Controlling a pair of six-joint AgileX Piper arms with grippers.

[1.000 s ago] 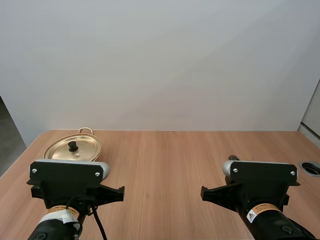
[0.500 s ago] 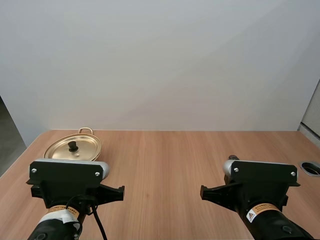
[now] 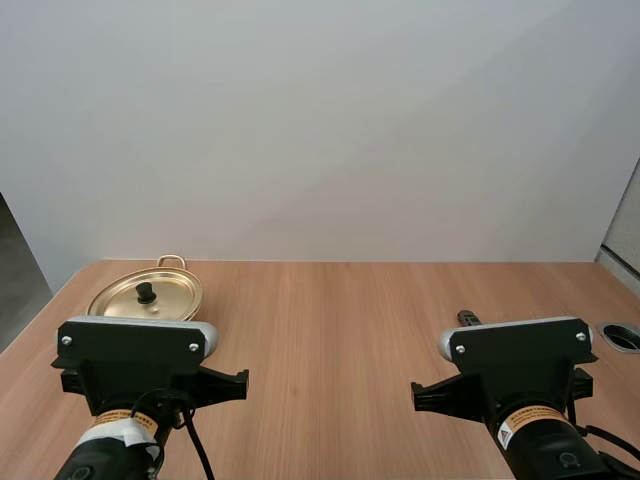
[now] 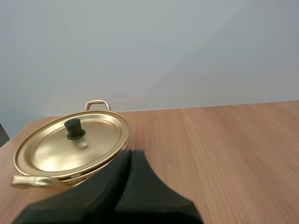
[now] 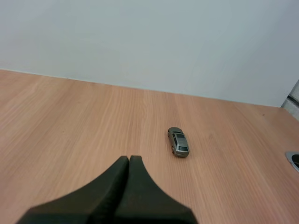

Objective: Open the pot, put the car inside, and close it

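left gripper [image 4: 131,157]: fingers are lying pressed together as one dark wedge, gripping nothing; the tip is hanging just short of the pot's near rim and pointing at it
right gripper [image 5: 129,160]: fingers are also lying together in a single wedge, gripping nothing; it is hovering over bare table with the car ahead of it
pot [image 3: 146,297]: gold and shallow, sitting on the far left part of the table, straight ahead of the left arm
lid [image 4: 70,145]: gold, resting on the pot and covering it
knob [image 4: 74,129]: black, standing upright at the lid's centre
handles: one loop is sticking out at the pot's far side [image 4: 96,104], another at its near side [image 4: 27,181]
car [image 5: 178,141]: small grey toy, sitting on its wheels on bare wood, ahead of the right gripper's tip and a little to its right, not touching it; which end is the front, cannot tell; well apart from the pot
left arm [image 3: 135,362]: sitting low at the table's near edge, in front of the pot
right arm [image 3: 520,362]: sitting low at the near edge, on the right side
table [image 3: 330,320]: light wood, bearing the pot and the car
round port [image 3: 622,336]: grey-ringed hole showing at the table's right edge
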